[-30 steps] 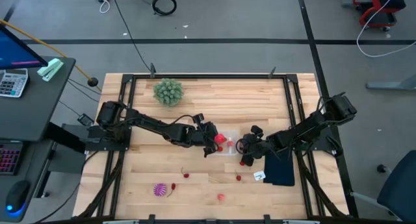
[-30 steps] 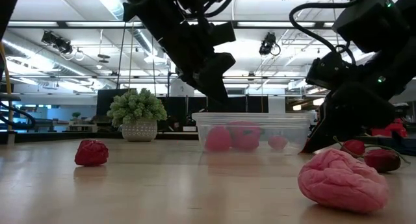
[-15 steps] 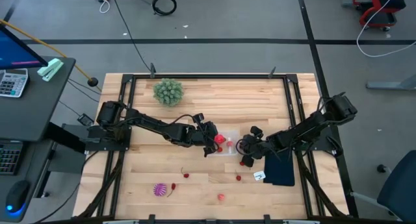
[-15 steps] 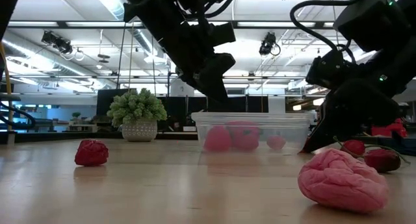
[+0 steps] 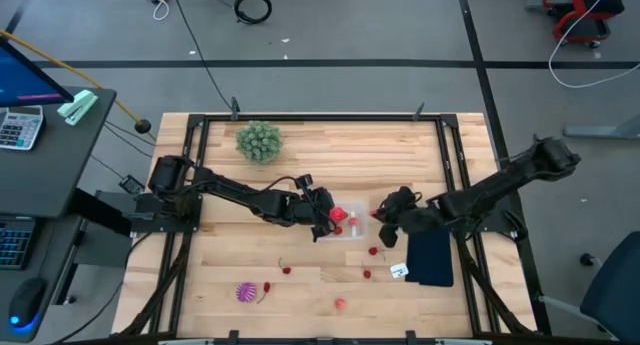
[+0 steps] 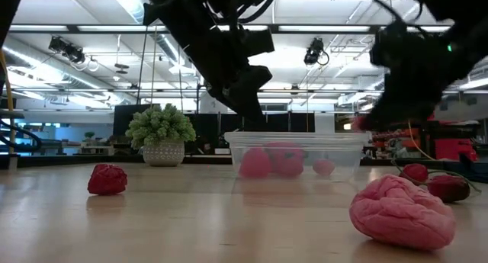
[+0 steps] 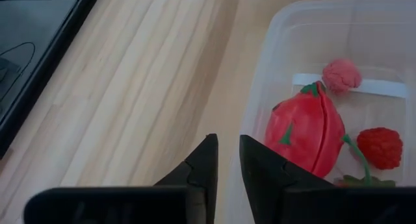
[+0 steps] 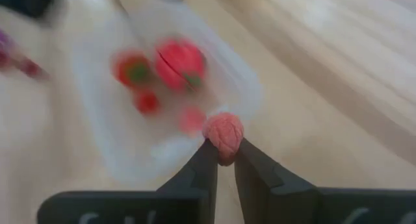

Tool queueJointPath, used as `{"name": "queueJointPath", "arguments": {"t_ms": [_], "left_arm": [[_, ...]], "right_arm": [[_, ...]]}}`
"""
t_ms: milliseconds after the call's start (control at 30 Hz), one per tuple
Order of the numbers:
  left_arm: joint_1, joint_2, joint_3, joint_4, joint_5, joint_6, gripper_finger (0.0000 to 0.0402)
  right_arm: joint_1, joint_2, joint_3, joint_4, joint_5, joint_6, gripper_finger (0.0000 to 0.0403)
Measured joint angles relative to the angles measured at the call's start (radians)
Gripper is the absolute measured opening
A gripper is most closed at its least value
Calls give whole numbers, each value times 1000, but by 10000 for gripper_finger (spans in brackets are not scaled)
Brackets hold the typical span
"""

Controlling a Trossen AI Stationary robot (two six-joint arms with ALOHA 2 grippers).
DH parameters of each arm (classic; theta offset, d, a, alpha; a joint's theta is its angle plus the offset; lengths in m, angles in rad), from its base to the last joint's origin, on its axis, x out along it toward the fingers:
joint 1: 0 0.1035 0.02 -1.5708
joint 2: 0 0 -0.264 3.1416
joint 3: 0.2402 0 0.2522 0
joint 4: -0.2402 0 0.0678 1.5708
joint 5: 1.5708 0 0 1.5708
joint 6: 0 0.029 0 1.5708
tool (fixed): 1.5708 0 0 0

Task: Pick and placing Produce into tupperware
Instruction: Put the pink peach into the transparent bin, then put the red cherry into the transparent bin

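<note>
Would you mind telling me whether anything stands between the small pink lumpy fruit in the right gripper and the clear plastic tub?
Nothing visible does. The right gripper pinches the small pink lumpy fruit just outside the rim of the clear plastic tub, with only bare wood between. The left gripper sits part open at the tub's opposite side.

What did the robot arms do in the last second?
The right gripper lifted off the table beside the clear plastic rectangular tub and swung up toward it, shut on a small pink bumpy toy fruit. The left gripper stayed by the tub's other side. The red toy fruits inside, the loose pieces on the wooden table, the big pink bumpy one and the bushy green plant did not move.
</note>
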Motion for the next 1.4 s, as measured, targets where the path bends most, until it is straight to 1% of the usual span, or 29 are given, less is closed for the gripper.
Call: {"name": "queueJointPath", "arguments": {"t_ms": [100,200,300,367,467,600,667,733,867,933,1000,1067,1100,1167,1233,1300,1400], "left_arm": [[0,-26,0,-24,0,8,66],[-1,-67,0,-62,-1,16,61],[-2,-125,0,-108,0,16,58],[-2,-178,0,-158,0,17,57],[-2,-272,0,-238,-1,25,60],[-2,-403,0,-324,-1,12,65],[-2,-453,0,-352,-2,-4,66],[-6,-498,1,-382,-1,-24,64],[-7,-550,0,-431,-1,-40,57],[-9,-561,0,-448,0,-60,54],[-15,-577,0,-521,1,-96,51],[-27,-586,1,-588,1,-149,51],[-34,-589,2,-631,9,-186,51],[-59,-600,-3,-736,45,-270,52],[-81,-602,3,-772,80,-349,54],[-118,-604,-1,-842,110,-413,54],[-178,-605,1,-858,116,-472,51]], "right_arm": [[2,-40,0,96,-9,-1,48],[2,-25,0,209,-38,-35,56],[2,35,1,301,-99,-90,65],[2,93,3,366,-122,-117,74],[-8,190,41,367,-124,-161,91],[-35,304,129,361,-136,-232,115],[-47,343,182,324,-151,-265,129],[-54,377,243,247,-156,-277,143],[-66,413,366,7,-144,-270,167],[-68,411,417,-125,-137,-245,174],[-70,407,471,-224,-145,-193,177],[-66,385,506,-309,-207,-122,177],[-63,378,520,-333,-243,-85,176],[-41,364,529,-324,-297,-33,173],[-9,349,527,-341,-325,-11,169],[28,347,527,-347,-344,-4,165],[90,348,527,-398,-352,69,162]]}}
